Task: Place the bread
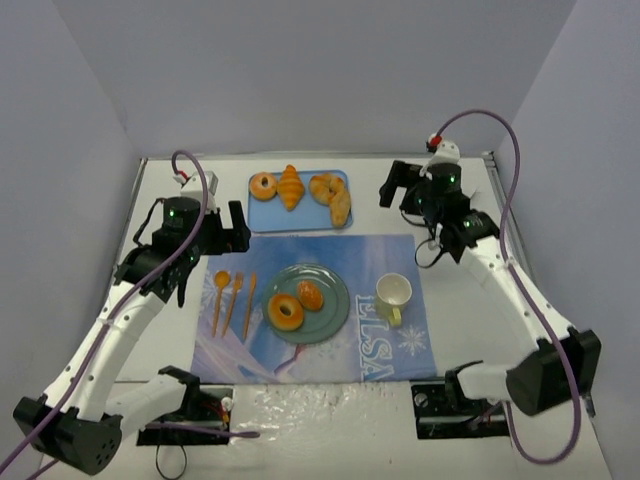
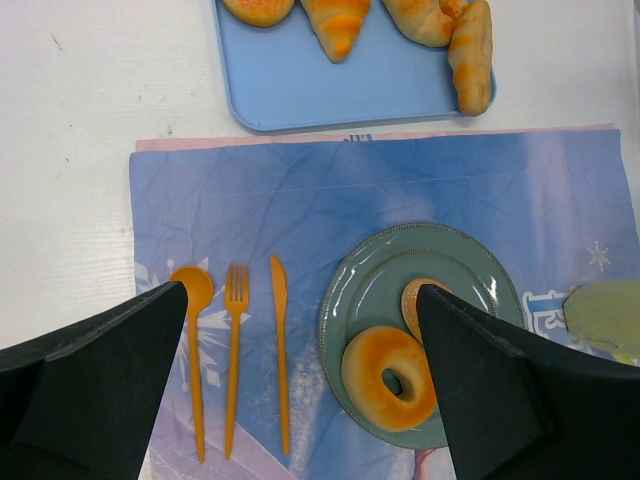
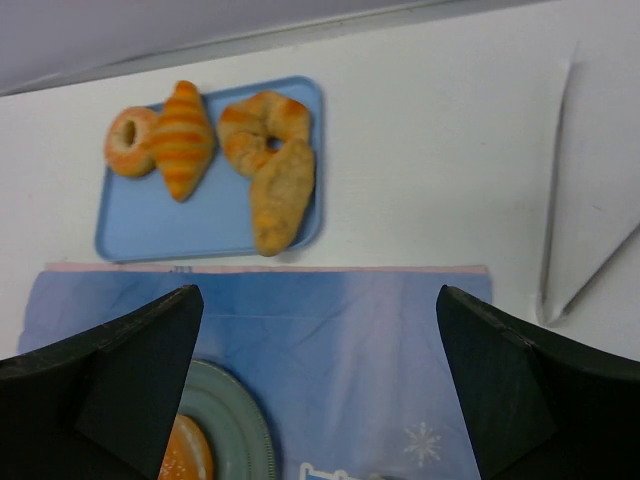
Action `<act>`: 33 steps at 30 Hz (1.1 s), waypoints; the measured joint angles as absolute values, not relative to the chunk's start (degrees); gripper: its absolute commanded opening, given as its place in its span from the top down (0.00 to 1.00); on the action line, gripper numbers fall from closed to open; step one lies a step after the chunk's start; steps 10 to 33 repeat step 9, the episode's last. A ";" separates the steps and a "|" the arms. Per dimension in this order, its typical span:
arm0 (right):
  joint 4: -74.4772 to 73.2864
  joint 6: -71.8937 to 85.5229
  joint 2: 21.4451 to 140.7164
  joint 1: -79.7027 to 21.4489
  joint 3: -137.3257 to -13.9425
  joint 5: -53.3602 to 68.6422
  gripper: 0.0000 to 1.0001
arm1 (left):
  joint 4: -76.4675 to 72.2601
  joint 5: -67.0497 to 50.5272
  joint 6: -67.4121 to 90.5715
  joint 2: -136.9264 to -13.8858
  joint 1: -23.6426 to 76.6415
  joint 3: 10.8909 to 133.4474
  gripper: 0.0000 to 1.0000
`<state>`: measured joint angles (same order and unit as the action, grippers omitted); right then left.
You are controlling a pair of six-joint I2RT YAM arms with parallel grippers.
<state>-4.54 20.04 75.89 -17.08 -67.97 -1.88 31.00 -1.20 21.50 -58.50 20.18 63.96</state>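
In the left wrist view the top edge crops the blue tray [image 2: 300, 90] and its pastries [image 2: 340, 25]. A black finger [image 2: 500, 400] hides half the small bun [image 2: 410, 300]. The pale mug [image 2: 605, 315] runs off the right edge, blurred.

Orange spoon [image 2: 192, 287], fork [image 2: 236, 290] and knife [image 2: 279, 300] on blue placemat [image 2: 300, 190], pale mug [image 1: 393, 292] alongside, white table [image 2: 70, 120]
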 measured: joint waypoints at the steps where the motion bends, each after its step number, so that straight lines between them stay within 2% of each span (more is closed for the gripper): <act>1: -4.22 20.03 73.79 -18.38 -66.97 -1.56 0.00 | 31.00 -1.20 21.50 -58.50 20.18 63.96 0.03; 8: -3.75 20.10 65.38 -21.10 -60.73 0.56 0.00 | 31.00 -1.21 21.50 -58.50 20.18 63.96 0.03; 33: -3.86 20.08 65.24 -21.10 -60.41 0.73 0.00 | 31.00 -1.21 21.50 -58.50 20.18 63.96 0.03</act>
